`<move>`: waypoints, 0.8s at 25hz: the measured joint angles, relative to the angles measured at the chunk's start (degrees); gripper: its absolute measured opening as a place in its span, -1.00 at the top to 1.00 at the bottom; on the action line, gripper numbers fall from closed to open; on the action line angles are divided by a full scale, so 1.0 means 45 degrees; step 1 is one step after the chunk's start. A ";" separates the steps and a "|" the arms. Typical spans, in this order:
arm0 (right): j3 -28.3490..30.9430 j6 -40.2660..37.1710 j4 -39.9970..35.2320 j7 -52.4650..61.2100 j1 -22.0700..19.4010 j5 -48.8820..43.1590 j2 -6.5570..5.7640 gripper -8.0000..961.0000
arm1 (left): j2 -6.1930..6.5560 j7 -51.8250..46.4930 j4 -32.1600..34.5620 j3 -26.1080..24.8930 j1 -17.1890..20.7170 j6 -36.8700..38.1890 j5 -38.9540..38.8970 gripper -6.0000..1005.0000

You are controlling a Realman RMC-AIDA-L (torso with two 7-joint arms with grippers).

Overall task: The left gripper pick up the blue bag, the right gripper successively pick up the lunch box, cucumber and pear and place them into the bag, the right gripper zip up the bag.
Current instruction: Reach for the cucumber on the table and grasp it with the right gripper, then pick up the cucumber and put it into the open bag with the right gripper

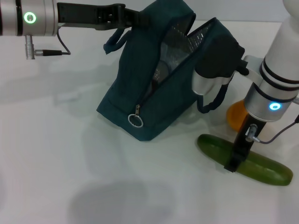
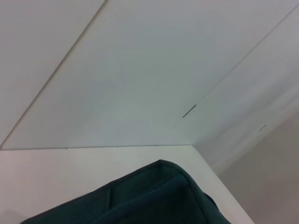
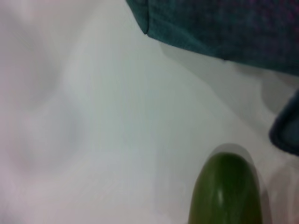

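The blue bag (image 1: 140,102) stands in the middle of the table, tilted, with its mouth open and the foil lining showing. My left gripper (image 1: 128,16) is shut on the bag's top edge by one handle and holds it up; the bag's top shows in the left wrist view (image 2: 149,200). My right gripper (image 1: 236,158) points down onto the middle of the cucumber (image 1: 266,169), which lies on the table right of the bag. The cucumber's end (image 3: 226,191) and the bag's bottom edge (image 3: 224,23) show in the right wrist view. The pear (image 1: 235,116) sits behind the right wrist. The lunch box is hidden.
The zipper's ring pull (image 1: 136,120) hangs at the bag's near end. A black and white part of my right arm (image 1: 217,56) is close against the bag's right side, by the loose handle (image 1: 212,100). The white table (image 1: 70,177) extends in front and to the left.
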 joint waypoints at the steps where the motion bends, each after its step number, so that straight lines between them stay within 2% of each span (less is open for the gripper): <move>1: 0.0015 -0.0054 -0.0019 -0.0001 -0.0011 -0.0003 0.0002 -0.36 | 0.0000 -0.0003 0.0000 0.0000 0.0000 0.0023 -0.0005 0.87; 6: 0.0558 -0.0270 -0.0073 -0.0099 -0.0247 -0.0058 -0.0048 -0.32 | 0.0001 -0.0026 0.0000 -0.0001 0.0009 0.0072 -0.0012 0.87; 10: 0.2156 -0.0764 -0.0206 -0.0670 -0.0629 -0.0027 -0.0094 -0.32 | 0.0011 -0.0034 0.0000 -0.0001 0.0027 0.0076 -0.0016 0.87; 16: 0.6923 -0.2357 -0.0625 -0.2788 -0.2035 0.0946 -0.0231 -0.32 | 0.0004 -0.0131 0.0000 0.0017 0.0054 0.0092 0.0020 0.87; 17: 0.8219 -0.3020 -0.0600 -0.3372 -0.2404 0.1504 -0.0318 -0.32 | -0.0009 -0.0157 0.0000 0.0033 0.0074 0.0096 -0.0009 0.87; 20: 1.0716 -0.4595 -0.0509 -0.4606 -0.3227 0.2923 -0.0492 -0.32 | -0.0061 -0.0192 0.0000 0.0069 0.0118 0.0098 -0.0046 0.87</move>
